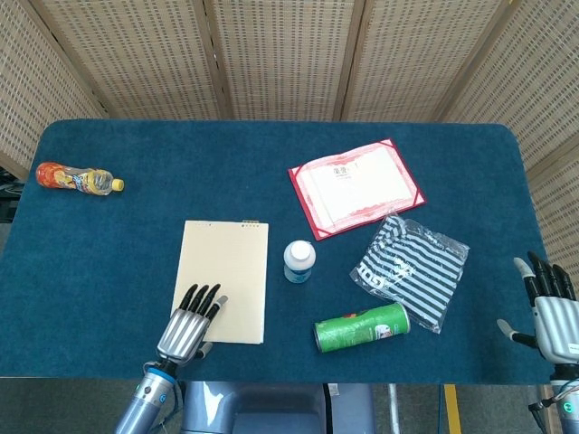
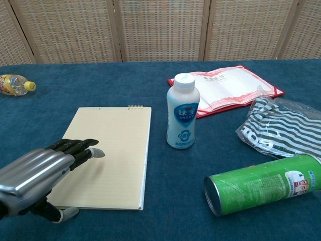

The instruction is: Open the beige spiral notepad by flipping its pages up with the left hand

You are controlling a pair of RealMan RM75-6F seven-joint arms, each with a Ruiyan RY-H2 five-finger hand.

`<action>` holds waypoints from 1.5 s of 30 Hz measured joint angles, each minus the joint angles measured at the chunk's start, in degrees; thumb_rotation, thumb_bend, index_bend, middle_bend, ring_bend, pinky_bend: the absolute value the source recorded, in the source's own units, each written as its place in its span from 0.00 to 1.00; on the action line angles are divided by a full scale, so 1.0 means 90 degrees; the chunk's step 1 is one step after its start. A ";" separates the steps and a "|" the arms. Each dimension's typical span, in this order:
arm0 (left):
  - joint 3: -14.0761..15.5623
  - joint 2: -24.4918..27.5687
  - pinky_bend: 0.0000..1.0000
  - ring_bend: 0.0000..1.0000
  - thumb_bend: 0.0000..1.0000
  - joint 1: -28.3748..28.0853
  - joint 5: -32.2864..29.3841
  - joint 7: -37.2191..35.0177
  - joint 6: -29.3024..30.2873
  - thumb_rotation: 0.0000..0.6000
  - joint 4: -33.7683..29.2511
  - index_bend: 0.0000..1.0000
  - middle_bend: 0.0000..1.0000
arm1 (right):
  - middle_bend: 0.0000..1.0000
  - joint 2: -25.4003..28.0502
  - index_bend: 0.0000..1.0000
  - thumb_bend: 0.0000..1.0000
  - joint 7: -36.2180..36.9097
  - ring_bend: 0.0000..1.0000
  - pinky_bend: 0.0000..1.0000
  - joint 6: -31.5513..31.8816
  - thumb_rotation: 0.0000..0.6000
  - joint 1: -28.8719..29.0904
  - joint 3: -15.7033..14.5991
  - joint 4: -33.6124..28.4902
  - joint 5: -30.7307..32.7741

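Fingers of your left hand lay extended and flat, holding nothing, on the near left corner of the closed beige spiral notepad, which sat flat on the blue felt-like table. Smooth paper probably could have slid under your fingertips instead of lifting. Your right hand hovered open at the table's right edge.

Bare blue table lies at nine o'clock of the notepad, open for a hand. At three o'clock the upright white bottle stands close; the green can lies at four.
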 measured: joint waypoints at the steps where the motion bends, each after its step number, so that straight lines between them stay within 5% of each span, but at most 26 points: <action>1: 0.0003 -0.0014 0.00 0.00 0.26 -0.0001 0.0005 -0.0005 0.0005 1.00 0.0027 0.13 0.00 | 0.00 -0.0004 0.03 0.21 0.0011 0.00 0.00 -0.0004 1.00 0.0002 -0.0001 0.0006 -0.0003; 28: -0.0148 -0.0262 0.00 0.00 0.40 -0.0082 0.0088 -0.0057 0.0213 1.00 0.0526 0.21 0.00 | 0.00 -0.0012 0.03 0.21 0.0019 0.00 0.00 -0.0043 1.00 0.0019 -0.0001 -0.0014 0.0009; 45: -0.0334 -0.0465 0.00 0.00 0.58 -0.0240 -0.0096 0.0129 0.0096 1.00 0.0859 0.21 0.00 | 0.00 0.0014 0.03 0.21 0.0070 0.00 0.00 -0.0043 1.00 0.0010 -0.0008 -0.0006 0.0004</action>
